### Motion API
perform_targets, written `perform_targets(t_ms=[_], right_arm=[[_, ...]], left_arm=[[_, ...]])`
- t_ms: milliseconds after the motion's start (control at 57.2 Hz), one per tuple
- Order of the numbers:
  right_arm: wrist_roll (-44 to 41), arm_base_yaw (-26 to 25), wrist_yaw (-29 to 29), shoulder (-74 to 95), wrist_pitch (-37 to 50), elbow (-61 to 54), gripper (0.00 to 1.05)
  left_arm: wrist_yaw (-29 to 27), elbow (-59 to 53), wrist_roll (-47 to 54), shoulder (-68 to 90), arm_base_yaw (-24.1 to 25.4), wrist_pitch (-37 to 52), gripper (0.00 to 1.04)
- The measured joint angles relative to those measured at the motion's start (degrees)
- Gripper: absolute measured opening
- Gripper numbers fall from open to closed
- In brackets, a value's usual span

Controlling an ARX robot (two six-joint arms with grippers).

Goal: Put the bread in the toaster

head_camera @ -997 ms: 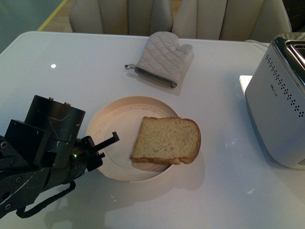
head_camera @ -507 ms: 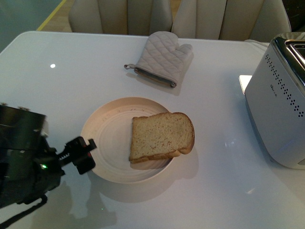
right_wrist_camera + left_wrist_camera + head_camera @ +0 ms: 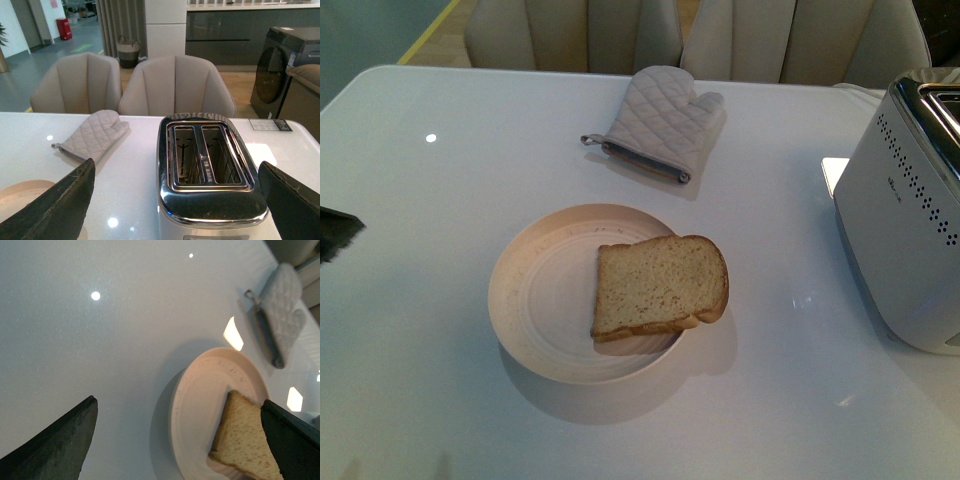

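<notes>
- The bread (image 3: 660, 285) lay flat on the cream plate (image 3: 535, 290), one corner overhanging the rim on the toaster's side. Nothing touched it.
- The toaster (image 3: 905, 220) stood at the right of the counter (image 3: 450, 200), well apart from the plate. The right wrist view showed both slots (image 3: 210, 157) empty.
- The left fingers (image 3: 55, 445) were spread wide and held nothing, above bare counter beside the plate.
- The right fingers (image 3: 55, 205) were equally wide apart and empty, close to the toaster and looking over its chrome top.
- A quilted oven mitt (image 3: 660, 120) lay beyond the plate.
- As far as I could judge, no step was done yet. The slice had not been gripped, lifted, carried across or lowered into a slot.
</notes>
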Motion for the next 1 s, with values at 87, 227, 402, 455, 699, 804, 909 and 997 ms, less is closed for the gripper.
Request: perform_targets(t_ms=[87,227,402,455,699,804,909,997], right_arm=[[0.0,0.0,0.0,0.0,0.0,0.0,0.96],[0.0,0.0,0.0,0.0,0.0,0.0,0.96],[0.0,0.0,0.0,0.0,0.0,0.0,0.96],[0.0,0.0,0.0,0.0,0.0,0.0,0.96],[0.0,0.0,0.0,0.0,0.0,0.0,0.96],[0.0,0.0,0.0,0.0,0.0,0.0,0.96],[0.0,0.0,0.0,0.0,0.0,0.0,0.96],[0.0,0.0,0.0,0.0,0.0,0.0,0.96]], left_arm=[[2.9,-4.3,-0.7,-12.6,2.7,-3.1,0.97],[3.5,-5.3,-0.9,-19.1,3.3,-3.5,0.97],[-0.5,-7.7,4.8,-15.0,2.5,6.3,0.86],[-5.4,-11.1,12.1,-10.7,1.0,17.3,0.72],[-9.6,-12.4,35.7,-26.7,-2.6,20.6,0.26],[-9.6,-12.5,37.7,-35.8,-2.6,11.8,0.05],[-9.7,-12.4,38.2,-43.6,-2.6,4.4,0.03],[-9.7,-12.4,38.4,-49.0,-2.6,-1.0,0.03]])
